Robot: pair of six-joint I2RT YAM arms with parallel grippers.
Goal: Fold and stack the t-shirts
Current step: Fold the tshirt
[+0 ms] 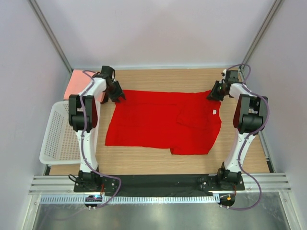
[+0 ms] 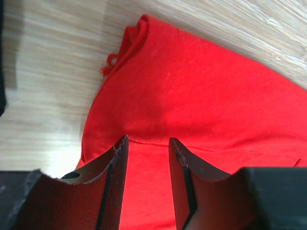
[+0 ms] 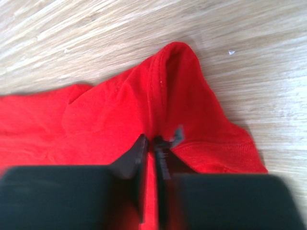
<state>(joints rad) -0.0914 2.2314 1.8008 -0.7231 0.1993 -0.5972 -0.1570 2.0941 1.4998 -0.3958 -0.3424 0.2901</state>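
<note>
The bright red t-shirt [image 1: 163, 122] lies spread on the wooden table, with its right part folded over in a double layer. My left gripper [image 1: 117, 96] hovers at the shirt's far left corner. In the left wrist view its jaws [image 2: 147, 141] stand open over the red cloth [image 2: 192, 86], gripping nothing. My right gripper [image 1: 214, 94] is at the far right corner. In the right wrist view it [image 3: 151, 140] is shut on a raised fold of the red shirt [image 3: 168, 91]. A salmon-pink folded shirt [image 1: 76, 84] lies at the far left. The edge of a dark shirt shows beside it.
A white mesh basket [image 1: 60, 132] stands at the table's left edge, below the pink shirt. Bare wood [image 1: 158, 76] runs behind the red shirt, up to the back wall. The side walls stand close to both arms.
</note>
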